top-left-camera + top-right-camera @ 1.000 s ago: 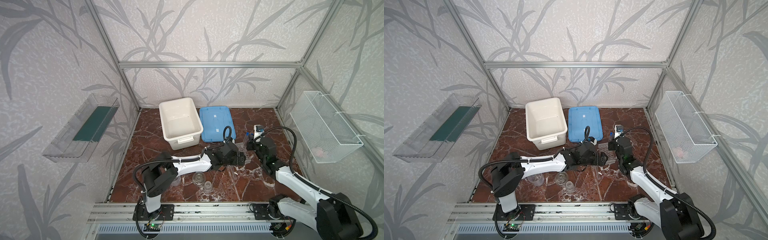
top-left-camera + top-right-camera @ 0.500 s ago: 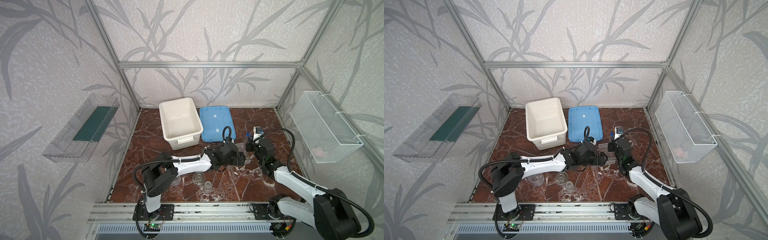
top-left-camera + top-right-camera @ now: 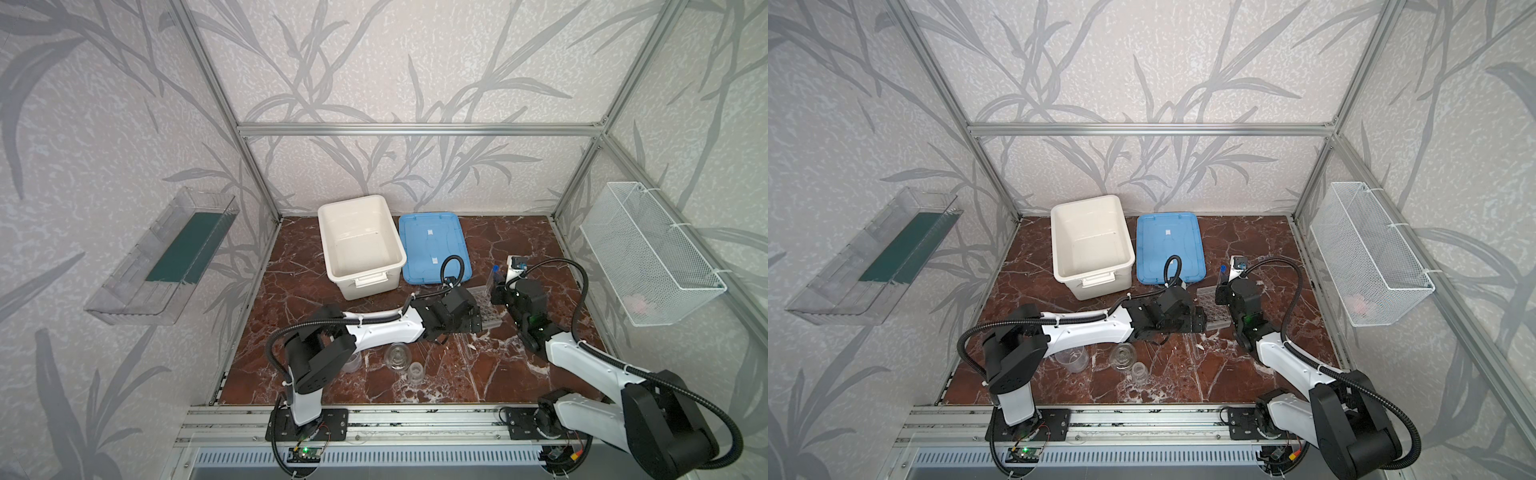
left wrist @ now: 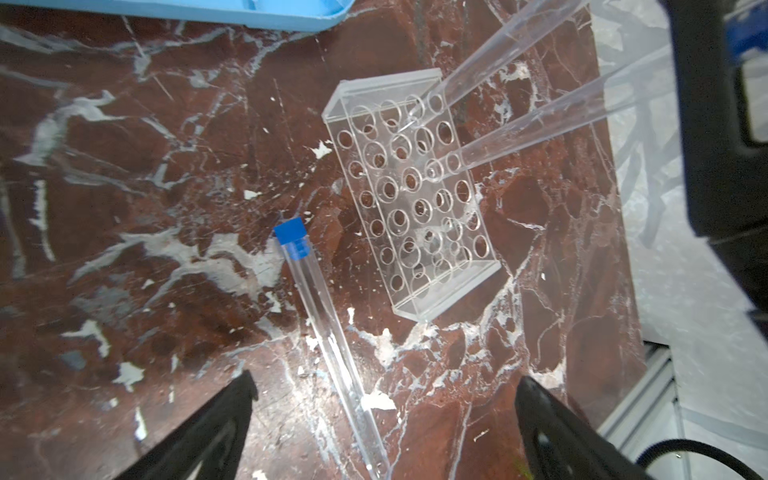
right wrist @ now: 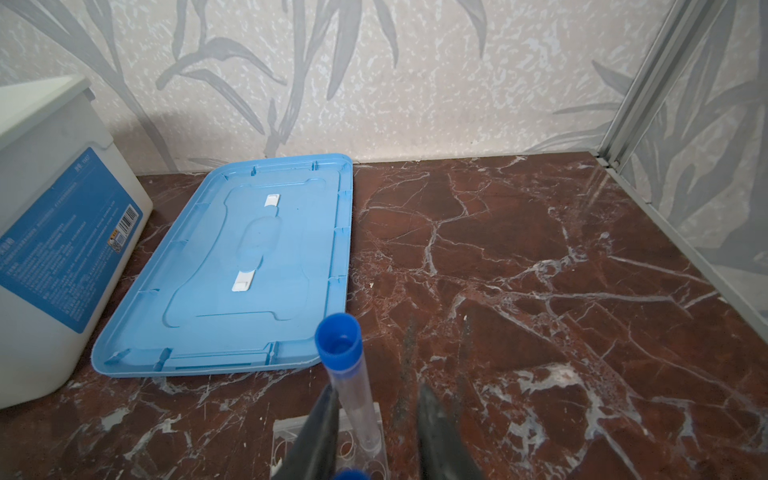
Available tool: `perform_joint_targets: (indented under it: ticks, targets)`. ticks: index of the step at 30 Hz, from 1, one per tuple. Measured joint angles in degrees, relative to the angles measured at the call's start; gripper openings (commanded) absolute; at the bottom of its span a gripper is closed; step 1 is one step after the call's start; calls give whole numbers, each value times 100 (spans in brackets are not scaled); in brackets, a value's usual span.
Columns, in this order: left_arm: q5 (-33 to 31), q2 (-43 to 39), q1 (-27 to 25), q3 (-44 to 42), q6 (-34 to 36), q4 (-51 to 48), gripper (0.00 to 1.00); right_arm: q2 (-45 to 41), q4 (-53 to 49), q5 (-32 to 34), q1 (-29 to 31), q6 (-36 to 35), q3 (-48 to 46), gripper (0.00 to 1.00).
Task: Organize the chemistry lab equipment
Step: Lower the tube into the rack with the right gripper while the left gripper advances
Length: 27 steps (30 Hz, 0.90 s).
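— Clear holed plastic tube rack (image 4: 411, 199): where do you have it?

— I see it flat on the red-brown marble tabletop (image 3: 498, 237), between my two grippers.

— And the arms?

— My left arm lies low, stretched out toward the rack with its wrist turned down. The left gripper (image 4: 386, 380) hangs above the marble just beside the rack, jaws spread wide and holding nothing. My right forearm slopes down from a raised elbow. The right gripper (image 5: 377, 390) sits at one end of the rack, fingers parted on either side of a long clear blue-capped test tube (image 5: 355, 399) that stands in a rack hole. One finger (image 5: 320, 432) is close against that tube, though I cannot tell if it touches. The other finger leaves a plain gap, so nothing is clamped.

— What does one camera give that the others miss?

— The left wrist view best shows two tubes standing at that end of the rack. It also shows a third blue-capped tube (image 4: 328, 332) lying on the marble alongside the rack, below my open left gripper. Only the top views show a clear round flask (image 3: 398, 355), a small clear beaker (image 3: 415, 370) and a larger clear beaker (image 3: 1075, 357), all well apart from the rack.

— Anything in the way?

— The left gripper's black body covers part of the rack in both top views. A flat light-blue plastic lid (image 3: 432, 249) lies near the rack, and an open white rectangular plastic box (image 3: 365, 284) stands to the left of that lid.
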Motion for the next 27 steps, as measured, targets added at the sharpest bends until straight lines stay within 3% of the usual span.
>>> perform_joint_targets:
  ticks: [9,19,27]
  targets:
    - [-190,205,-140,433,87,-772,89,-688,-452,229,0,234,0,98]
    - [-68,866,-203,1073,321,-1661,79,-1904,-2798,-181,-332,605,1001,99]
    - [192,1250,-227,1502,557,-2184,62,-3318,-4826,-337,-387,778,1414,99]
